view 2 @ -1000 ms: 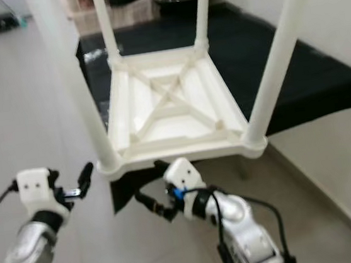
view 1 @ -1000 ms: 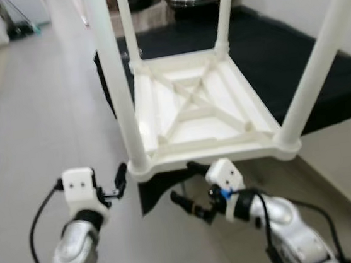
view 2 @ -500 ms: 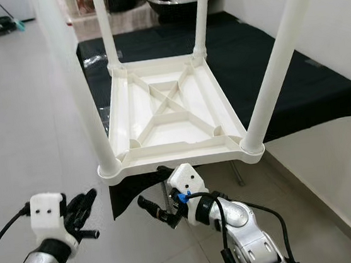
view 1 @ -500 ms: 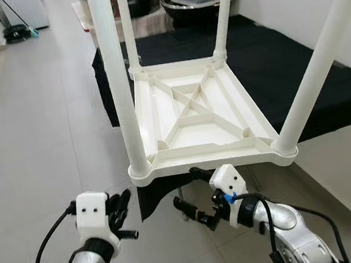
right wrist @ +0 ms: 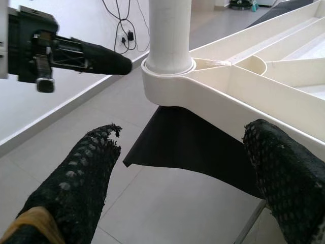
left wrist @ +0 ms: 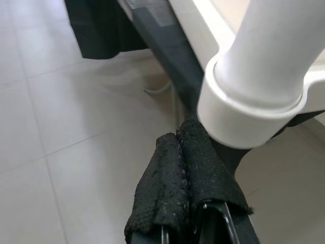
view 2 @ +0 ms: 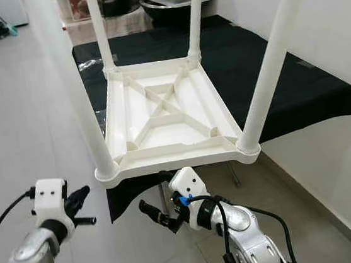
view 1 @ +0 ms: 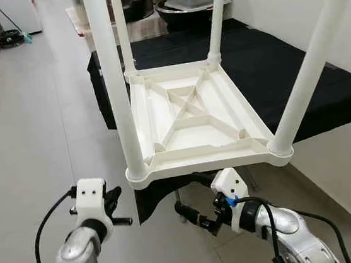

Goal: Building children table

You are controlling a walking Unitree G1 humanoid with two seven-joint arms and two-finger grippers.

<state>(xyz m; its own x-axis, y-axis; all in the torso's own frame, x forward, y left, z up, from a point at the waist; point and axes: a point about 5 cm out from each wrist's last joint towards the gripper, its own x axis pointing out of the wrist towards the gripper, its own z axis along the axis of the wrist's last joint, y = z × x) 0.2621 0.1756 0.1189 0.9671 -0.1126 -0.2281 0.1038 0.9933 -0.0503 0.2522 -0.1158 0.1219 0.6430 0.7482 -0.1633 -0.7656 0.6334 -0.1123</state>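
A white children's table (view 1: pixel 193 120) lies upside down, legs up, on a bench draped in black cloth (view 1: pixel 282 62). The right claw (view 1: pixel 199 198) hangs spread wide just below the table's near edge. The left claw (left wrist: pixel 185 175), fingers pressed together, sits just beside the near left leg (view 1: pixel 118 100).

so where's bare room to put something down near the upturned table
Bare grey floor to the robot's left of the upturned white table, and black cloth to the table's right. Crowded at the near rim: right gripper, jaws open, sits under it, left gripper beside the near-left leg.
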